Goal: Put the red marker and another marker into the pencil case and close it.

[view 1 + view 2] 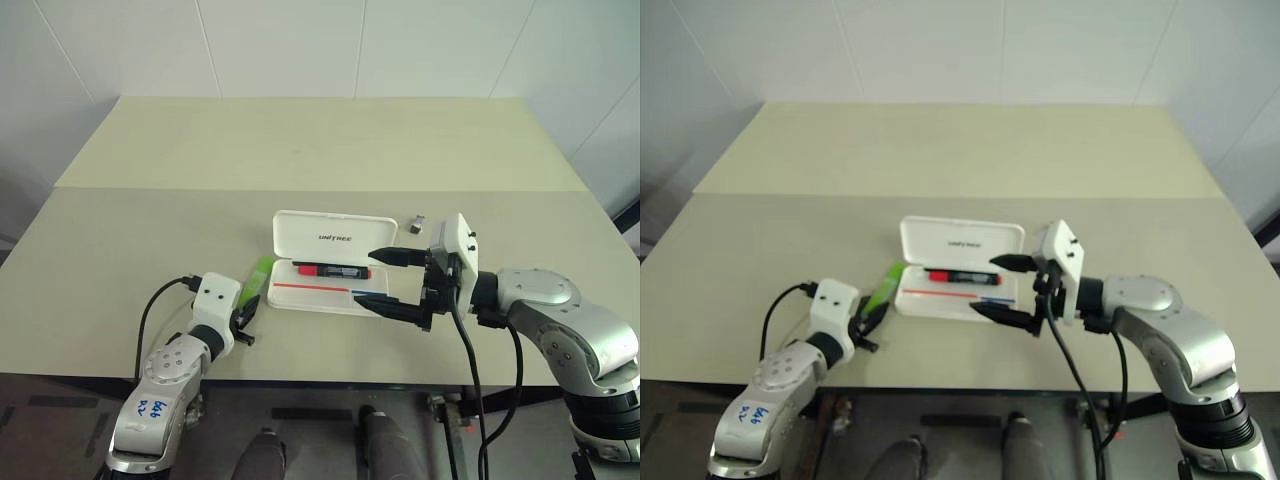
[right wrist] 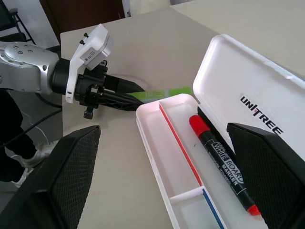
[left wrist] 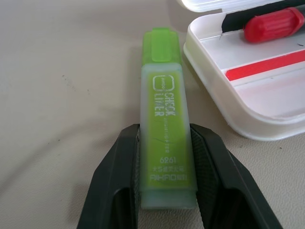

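Note:
The pencil case (image 1: 330, 301) lies open on the table, its white lid (image 2: 248, 90) standing up at the back. The red marker (image 1: 333, 270) rests inside along the hinge side, red cap toward the case's left end. Another marker, the light green one (image 3: 165, 124), lies flat on the table just left of the case. My left gripper (image 3: 165, 138) is shut on its near end, one finger pressed to each flat side. My right gripper (image 1: 364, 276) hangs open over the case's right end, pointing left, with nothing between its fingers.
A small grey object (image 1: 419, 225) sits on the table right of the lid. The table's front edge runs close under both arms. Bare tabletop stretches behind the case and to its far left.

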`<state>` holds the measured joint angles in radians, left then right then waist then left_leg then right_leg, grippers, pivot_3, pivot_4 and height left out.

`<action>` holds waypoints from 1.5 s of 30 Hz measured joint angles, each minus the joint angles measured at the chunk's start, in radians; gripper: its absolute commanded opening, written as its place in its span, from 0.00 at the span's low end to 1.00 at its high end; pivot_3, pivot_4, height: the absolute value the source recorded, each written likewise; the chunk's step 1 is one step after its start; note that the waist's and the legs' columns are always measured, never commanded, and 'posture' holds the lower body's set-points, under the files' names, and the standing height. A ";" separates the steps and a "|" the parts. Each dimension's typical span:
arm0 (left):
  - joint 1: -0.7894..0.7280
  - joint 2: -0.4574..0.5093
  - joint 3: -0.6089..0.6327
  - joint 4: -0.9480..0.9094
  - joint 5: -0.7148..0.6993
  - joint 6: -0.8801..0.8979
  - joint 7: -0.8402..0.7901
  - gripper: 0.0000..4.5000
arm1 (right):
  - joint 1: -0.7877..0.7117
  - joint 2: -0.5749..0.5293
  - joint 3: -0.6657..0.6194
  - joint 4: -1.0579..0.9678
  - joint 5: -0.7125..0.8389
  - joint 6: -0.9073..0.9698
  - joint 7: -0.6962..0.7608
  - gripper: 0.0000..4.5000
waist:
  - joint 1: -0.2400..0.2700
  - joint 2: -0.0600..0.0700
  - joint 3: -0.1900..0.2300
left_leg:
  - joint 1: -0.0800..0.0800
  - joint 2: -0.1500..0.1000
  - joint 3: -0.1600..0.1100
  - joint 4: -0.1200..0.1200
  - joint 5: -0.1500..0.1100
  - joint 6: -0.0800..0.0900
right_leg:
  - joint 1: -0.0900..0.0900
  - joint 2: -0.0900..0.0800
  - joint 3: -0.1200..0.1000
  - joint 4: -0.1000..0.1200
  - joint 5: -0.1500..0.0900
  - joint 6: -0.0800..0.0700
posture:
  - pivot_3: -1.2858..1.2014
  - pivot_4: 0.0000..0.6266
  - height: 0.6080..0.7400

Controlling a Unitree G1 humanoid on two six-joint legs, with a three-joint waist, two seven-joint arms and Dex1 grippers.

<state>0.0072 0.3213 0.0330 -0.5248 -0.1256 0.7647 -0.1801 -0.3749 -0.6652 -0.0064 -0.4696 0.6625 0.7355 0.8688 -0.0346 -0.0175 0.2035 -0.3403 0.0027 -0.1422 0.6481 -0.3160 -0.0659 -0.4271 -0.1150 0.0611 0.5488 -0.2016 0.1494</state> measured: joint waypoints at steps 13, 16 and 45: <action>-0.083 0.097 0.079 0.050 -0.012 0.068 -0.026 0.24 | 0.000 -0.011 0.000 0.003 -0.003 -0.017 0.003 1.00 | -0.024 -0.001 0.000 | -0.004 0.007 0.002 -0.002 -0.003 -0.004 | 0.000 0.004 -0.002 -0.013 0.007 -0.003 | 0.52 0.24 1.00; -0.138 0.135 0.127 0.112 -0.010 0.076 -0.030 0.24 | -0.001 -0.013 0.000 0.005 -0.004 -0.020 0.004 1.00 | -0.018 -0.001 0.000 | -0.004 0.009 0.002 -0.003 -0.003 -0.005 | -0.003 0.006 -0.002 -0.006 0.004 -0.006 | 0.52 0.24 1.00; -0.777 0.212 -0.054 0.458 -0.264 -0.386 -0.779 0.24 | 0.085 -0.037 -0.060 -0.072 -0.004 -0.028 -0.087 1.00 | 0.006 -0.003 0.002 | -0.015 0.009 0.007 -0.002 -0.006 -0.008 | -0.013 0.006 0.000 -0.005 0.014 0.015 | 0.52 0.24 1.00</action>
<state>-0.7695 0.5336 -0.0212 -0.0666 -0.3895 0.3783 -0.9593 -0.2897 -0.7021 -0.0665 -0.5412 0.6588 0.7079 0.7822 -0.0285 -0.0202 0.2055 -0.3549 0.0122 -0.1352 0.6458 -0.3216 -0.0742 -0.4404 -0.1094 0.0607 0.5439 -0.1879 0.1641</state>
